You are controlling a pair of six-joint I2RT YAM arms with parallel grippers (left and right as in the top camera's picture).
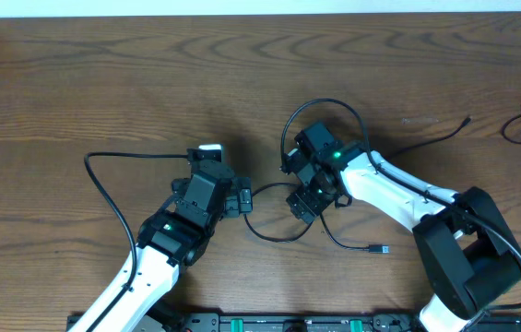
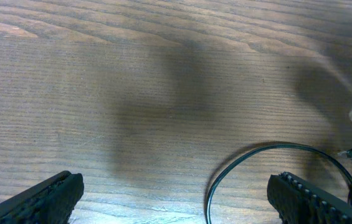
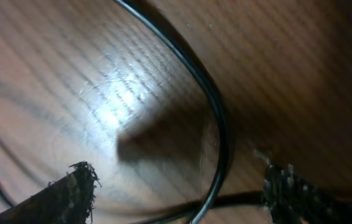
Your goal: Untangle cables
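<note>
Our right gripper [image 3: 179, 186] is spread wide, a black cable [image 3: 216, 112] running between its fingertips from 12 to 6 o'clock, both ends cut off. Our left gripper [image 2: 176, 193] gapes empty. Overhead, that cable loops between the grippers on the table [image 1: 103, 92], its plug [image 1: 382, 249] pointing to 3 o'clock.

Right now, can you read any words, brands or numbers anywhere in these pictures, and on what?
None readable: no words, numbers or logos show on the table, the black cable or either arm.
The green lights on the left arm and right arm carry no text.
</note>
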